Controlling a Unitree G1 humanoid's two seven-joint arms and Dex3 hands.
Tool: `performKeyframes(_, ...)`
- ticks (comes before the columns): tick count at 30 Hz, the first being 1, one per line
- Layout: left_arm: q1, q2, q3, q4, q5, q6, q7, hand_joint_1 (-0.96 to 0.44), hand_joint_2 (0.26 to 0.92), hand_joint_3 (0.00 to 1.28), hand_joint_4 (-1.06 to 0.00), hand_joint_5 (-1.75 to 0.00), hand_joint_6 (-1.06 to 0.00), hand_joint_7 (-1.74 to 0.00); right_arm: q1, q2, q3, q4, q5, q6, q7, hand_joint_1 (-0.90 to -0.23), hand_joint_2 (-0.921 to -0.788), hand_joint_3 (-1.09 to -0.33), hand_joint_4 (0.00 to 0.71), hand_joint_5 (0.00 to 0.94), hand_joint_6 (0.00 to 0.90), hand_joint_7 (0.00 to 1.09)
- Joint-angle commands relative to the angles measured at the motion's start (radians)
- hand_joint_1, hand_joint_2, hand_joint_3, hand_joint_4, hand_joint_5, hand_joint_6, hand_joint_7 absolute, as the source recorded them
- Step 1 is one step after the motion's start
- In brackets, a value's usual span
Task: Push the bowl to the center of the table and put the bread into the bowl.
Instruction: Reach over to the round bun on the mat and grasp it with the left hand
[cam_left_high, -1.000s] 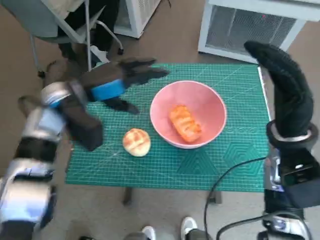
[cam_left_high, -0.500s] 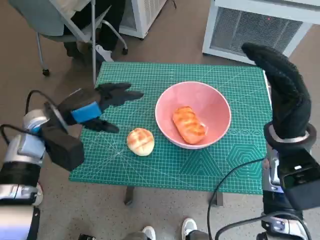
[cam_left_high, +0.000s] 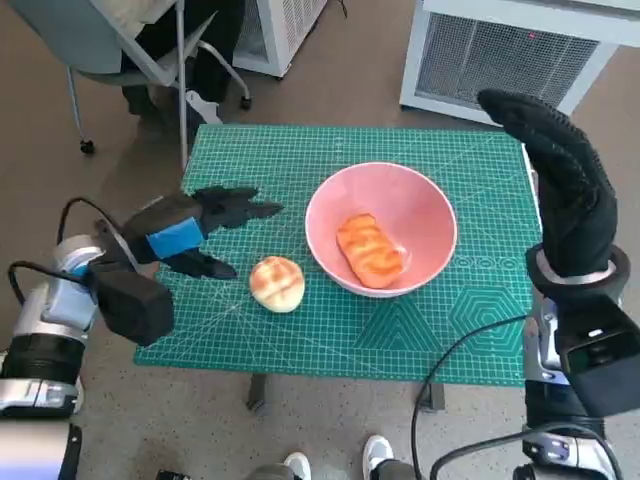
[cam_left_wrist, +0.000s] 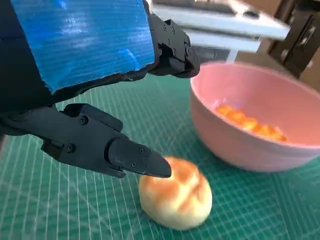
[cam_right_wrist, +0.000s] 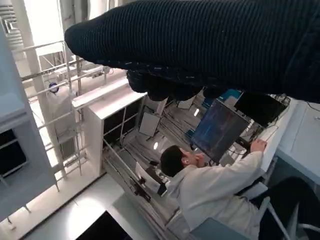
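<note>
The pink bowl (cam_left_high: 381, 228) sits near the middle of the green tabletop (cam_left_high: 470, 330), and one long, orange-glazed bread (cam_left_high: 370, 249) already lies inside it. A second bread, a round bun (cam_left_high: 277, 284), rests on the mat just beside the bowl's rim, on the side toward the left arm, apart from the bowl itself.

The left hand (cam_left_high: 197, 232) hovers low over the tabletop beside the bun, its fingers (cam_left_high: 250, 209) spread and holding nothing. From the left wrist view the bun (cam_left_wrist: 176, 192) lies right under one black fingertip (cam_left_wrist: 147, 164); I cannot tell whether that tip touches the crust or stops just short of it. The bowl (cam_left_wrist: 260, 125) stands close behind the bun there, with the glazed bread (cam_left_wrist: 250, 124) showing over its rim.

The right hand (cam_left_high: 560, 190) is raised off the far right edge of the tabletop, well apart from the bowl, glove upright and empty, fingers together and bent over at the top. Its wrist camera shows the dark glove (cam_right_wrist: 210, 45) and a person (cam_right_wrist: 215, 185) in a pale top seated at a monitor (cam_right_wrist: 217, 129).

A chair (cam_left_high: 120, 40) and a white grilled unit (cam_left_high: 510, 50) stand on the floor beyond the tabletop.
</note>
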Motion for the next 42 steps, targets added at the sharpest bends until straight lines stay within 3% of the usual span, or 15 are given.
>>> performKeyframes(1,-0.004,-0.023,-0.027,0.044,0.020,0.026,-0.026,-0.30,0.807,0.00,-0.37,-0.01,-0.39,-0.16,0.007,-0.006,-0.002,0.003,0.004,0.012,0.011,-0.579,-0.921,-0.812,0.272,0.000,-0.001,0.64)
performKeyframes(17,-0.051,-0.105,-0.123,0.142,0.123,0.200,-0.061,-0.17,0.807,0.00,-0.48,-0.04,-0.50,-0.19,0.007,-0.010,-0.008,0.003,-0.022,0.007,0.000,-0.573,-0.921,-0.814,0.272,0.001,-0.001,0.64)
performKeyframes(23,-0.060,-0.131,-0.161,0.174,0.163,0.254,-0.062,-0.15,0.814,0.00,-0.60,-0.04,-0.47,-0.41,0.007,-0.012,-0.009,0.003,-0.022,0.006,0.001,-0.574,-0.921,-0.814,0.272,0.001,-0.001,0.64)
performKeyframes(30,-0.054,-0.141,-0.185,0.214,0.179,0.225,-0.027,-0.11,0.848,0.01,-0.76,-0.14,-0.54,-0.56,0.008,-0.012,-0.009,-0.001,-0.028,0.003,-0.003,-0.574,-0.921,-0.814,0.272,0.000,-0.001,0.64)
performKeyframes(31,-0.053,-0.137,-0.185,0.221,0.178,0.200,-0.015,-0.10,0.860,0.01,-0.76,-0.23,-0.56,-0.60,0.007,-0.012,-0.009,0.003,-0.029,0.002,-0.003,-0.573,-0.921,-0.814,0.272,0.000,-0.001,0.64)
performKeyframes(32,-0.052,-0.135,-0.185,0.226,0.177,0.182,-0.006,-0.06,0.882,0.04,-0.73,-0.57,-0.56,-0.83,0.006,-0.011,-0.009,0.005,-0.029,0.001,-0.003,-0.574,-0.921,-0.814,0.272,0.001,-0.001,0.64)
performKeyframes(33,-0.053,-0.130,-0.183,0.233,0.174,0.158,0.003,-0.04,0.896,0.07,-0.70,-0.79,-0.55,-0.98,0.005,-0.011,-0.009,0.007,-0.029,-0.001,-0.003,-0.574,-0.921,-0.814,0.272,0.001,-0.001,0.64)
performKeyframes(35,-0.058,-0.121,-0.176,0.241,0.163,0.119,0.011,-0.02,0.908,0.08,-0.70,-0.98,-0.55,-1.10,0.005,-0.010,-0.009,0.008,-0.029,-0.002,-0.004,-0.574,-0.921,-0.814,0.273,0.001,-0.001,0.64)
performKeyframes(42,-0.094,-0.077,-0.092,0.205,0.043,0.037,-0.059,0.00,0.919,0.06,-0.72,-1.08,-0.61,-1.21,0.007,-0.011,-0.010,0.002,-0.030,-0.001,-0.005,-0.576,-0.921,-0.813,0.274,0.001,-0.001,0.64)
